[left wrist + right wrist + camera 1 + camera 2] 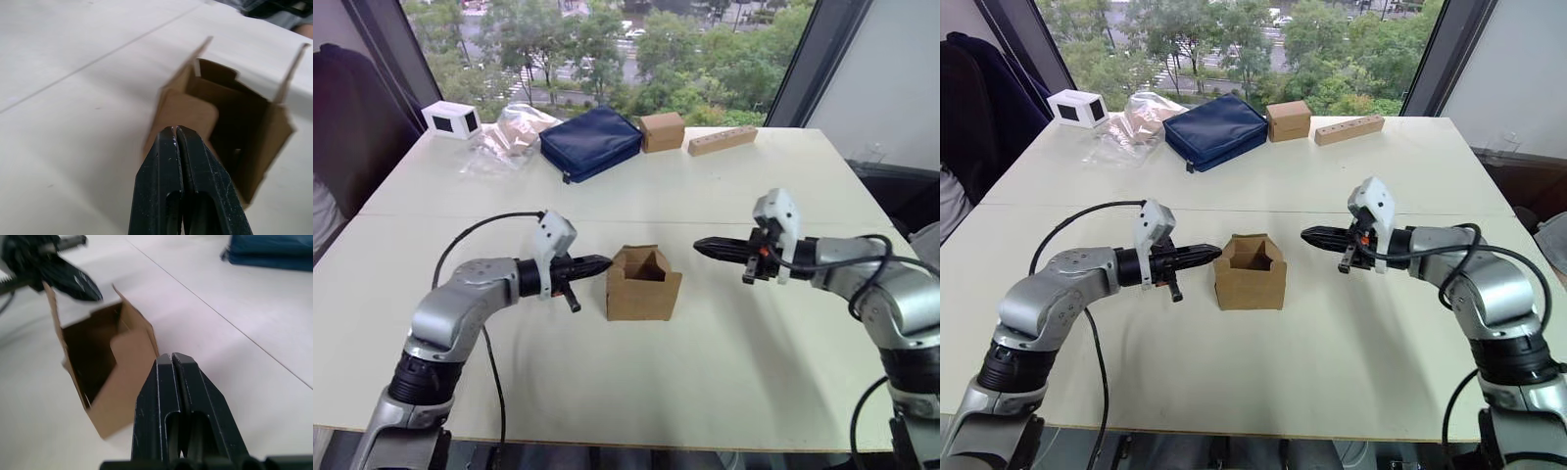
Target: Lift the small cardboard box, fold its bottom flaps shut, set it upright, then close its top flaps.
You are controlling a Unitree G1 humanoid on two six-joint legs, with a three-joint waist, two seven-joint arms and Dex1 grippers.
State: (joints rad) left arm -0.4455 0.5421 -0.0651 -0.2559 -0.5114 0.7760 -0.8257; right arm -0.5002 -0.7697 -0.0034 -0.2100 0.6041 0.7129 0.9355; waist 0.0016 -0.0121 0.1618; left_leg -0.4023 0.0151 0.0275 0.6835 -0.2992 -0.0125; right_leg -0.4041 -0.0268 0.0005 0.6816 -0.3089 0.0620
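- Left end effector (603, 262): fingers pressed together, holding nothing, its tip just beside the left wall of the small cardboard box (643, 286).
- The small cardboard box stands upright on the worktop (724, 343), midway between its left and right edges and nearer the front edge; the top flaps (644, 260) stand open.
- Right end effector (701, 246): fingers together, empty, pointing at the box from the right, a little apart from it.
- Along the far edge lie a white box (451, 118), a blue bag (591, 141), a taped brown cube (662, 131) and a wooden block (722, 140).
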